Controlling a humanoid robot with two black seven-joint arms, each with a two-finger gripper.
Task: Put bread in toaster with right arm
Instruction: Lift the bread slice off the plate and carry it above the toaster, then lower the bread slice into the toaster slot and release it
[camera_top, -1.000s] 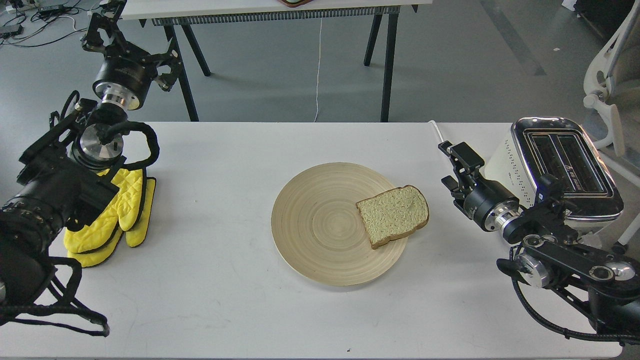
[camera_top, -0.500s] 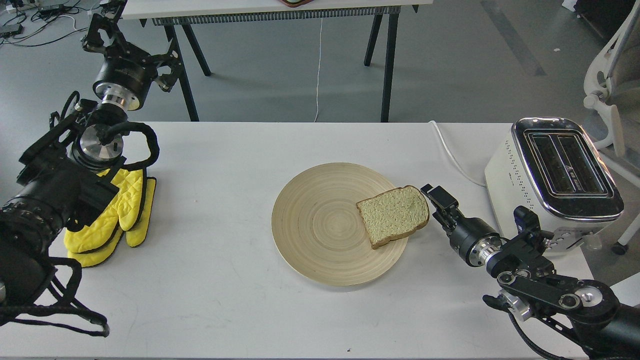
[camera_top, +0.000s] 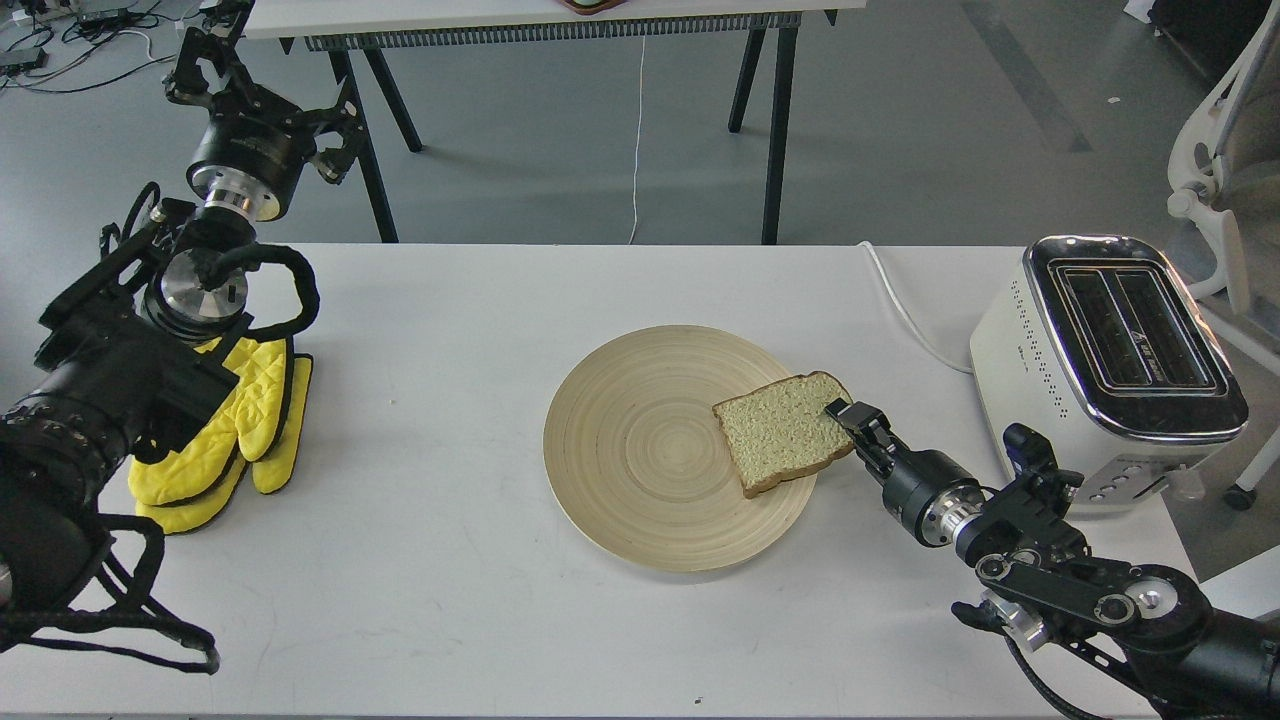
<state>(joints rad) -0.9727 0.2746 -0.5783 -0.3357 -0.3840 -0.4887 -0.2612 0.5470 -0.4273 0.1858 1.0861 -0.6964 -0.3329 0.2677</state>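
A slice of bread (camera_top: 780, 432) lies flat on the right side of a round wooden plate (camera_top: 640, 450) in the middle of the white table. A white and chrome two-slot toaster (camera_top: 1110, 350) stands at the table's right edge, both slots empty. My right gripper (camera_top: 847, 418) is low at the bread's right crust. Its upper finger (camera_top: 838, 409) reaches over the edge of the slice, and the jaws look open around it. My left gripper (camera_top: 215, 60) is raised beyond the table's far left corner, dark and seen from behind.
A pair of yellow oven mitts (camera_top: 235, 430) lies at the left, partly under my left arm. The toaster's white cord (camera_top: 905, 310) runs across the table behind the bread. A second table's legs (camera_top: 770, 120) stand behind, and a white chair (camera_top: 1220, 150) is at the far right.
My right gripper has come down and to the left from beside the toaster to the bread's right edge. The bread, plate and left arm have not moved.
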